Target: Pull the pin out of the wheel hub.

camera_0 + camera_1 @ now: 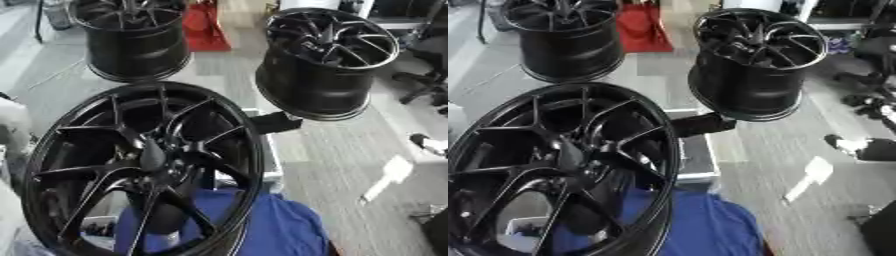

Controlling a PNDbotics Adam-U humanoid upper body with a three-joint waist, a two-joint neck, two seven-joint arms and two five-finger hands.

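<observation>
A large black wheel hub (144,170) with thin spokes stands tilted in the foreground and fills the lower left of both views. Its centre (154,156) is dark, and I cannot make out a pin there. My right hand shows at the right of both views. A dark block (276,122) sticks out from behind the hub's upper right rim.
Two more black wheel hubs stand above the grey floor behind, one at the back left (136,37) and one at the back right (324,60). A blue cloth (280,225) lies under the near hub, over a silver-edged case (697,160). A red object (203,27) lies on the floor, and a white strip (385,177) is above the floor.
</observation>
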